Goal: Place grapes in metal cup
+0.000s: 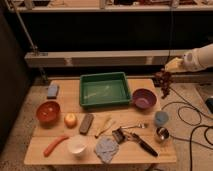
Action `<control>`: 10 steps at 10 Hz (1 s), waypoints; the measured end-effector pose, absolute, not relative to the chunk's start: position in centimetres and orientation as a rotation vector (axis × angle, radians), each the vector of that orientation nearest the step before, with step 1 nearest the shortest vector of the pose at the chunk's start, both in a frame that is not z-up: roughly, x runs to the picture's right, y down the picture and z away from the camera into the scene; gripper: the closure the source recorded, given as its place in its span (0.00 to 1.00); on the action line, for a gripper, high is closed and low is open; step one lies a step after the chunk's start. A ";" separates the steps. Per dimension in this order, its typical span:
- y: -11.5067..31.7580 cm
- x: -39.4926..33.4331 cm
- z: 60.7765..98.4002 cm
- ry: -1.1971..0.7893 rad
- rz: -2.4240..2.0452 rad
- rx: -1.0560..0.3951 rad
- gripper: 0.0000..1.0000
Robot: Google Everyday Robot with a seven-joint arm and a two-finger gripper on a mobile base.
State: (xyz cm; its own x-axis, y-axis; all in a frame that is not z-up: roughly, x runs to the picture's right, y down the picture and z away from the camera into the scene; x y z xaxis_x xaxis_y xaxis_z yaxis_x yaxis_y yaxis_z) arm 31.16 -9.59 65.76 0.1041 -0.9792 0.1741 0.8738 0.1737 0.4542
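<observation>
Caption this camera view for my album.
Claw holds dark purple grape bunch aloft right of the wooden table; small silver metal cup stands front-right.

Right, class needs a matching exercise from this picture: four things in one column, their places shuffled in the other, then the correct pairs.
Things:
1. grapes
2. metal cup
3. purple bowl
4. red bowl

Places:
A. on the table, picture's left side, next to the apple
B. just right of the green tray
C. held in the shut gripper, in the air by the table's far right corner
D. near the right front corner, just in front of the light blue cup

Pairs: 1-C, 2-D, 3-B, 4-A.
</observation>
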 end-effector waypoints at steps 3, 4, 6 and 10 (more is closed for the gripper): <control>-11.2 33.5 63.1 -0.421 -1.365 0.260 1.00; -11.9 34.2 61.6 -0.402 -1.356 0.253 1.00; -11.9 35.5 59.0 -0.384 -1.333 0.230 1.00; -6.2 35.7 56.3 -0.410 -1.295 0.192 1.00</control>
